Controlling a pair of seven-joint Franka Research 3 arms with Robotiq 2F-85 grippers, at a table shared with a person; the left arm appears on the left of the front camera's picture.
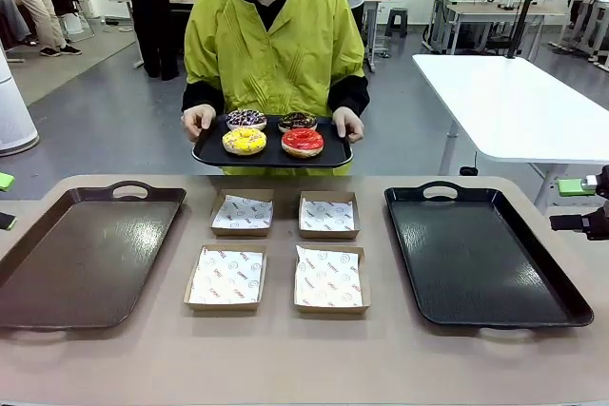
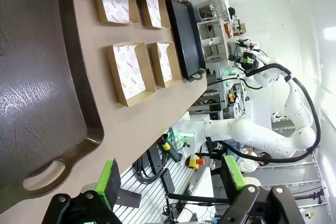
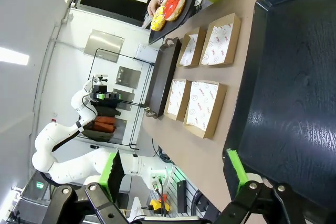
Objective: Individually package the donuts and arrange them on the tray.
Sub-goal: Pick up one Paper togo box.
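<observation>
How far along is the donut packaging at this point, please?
Done: only setup; four paper-lined cardboard boxes lie open between the brown tray and the black tray. In hand: the person holds a serving tray with all four donuts at the far edge; the left claw and right claw are open, holding nothing. Left: boxing each donut and arranging the boxes on a tray.

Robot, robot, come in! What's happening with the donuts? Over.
Left gripper and right gripper open, holding nothing. Four donuts on the small tray, held up by the person. Paper-lined boxes empty, nothing blocking them.
</observation>
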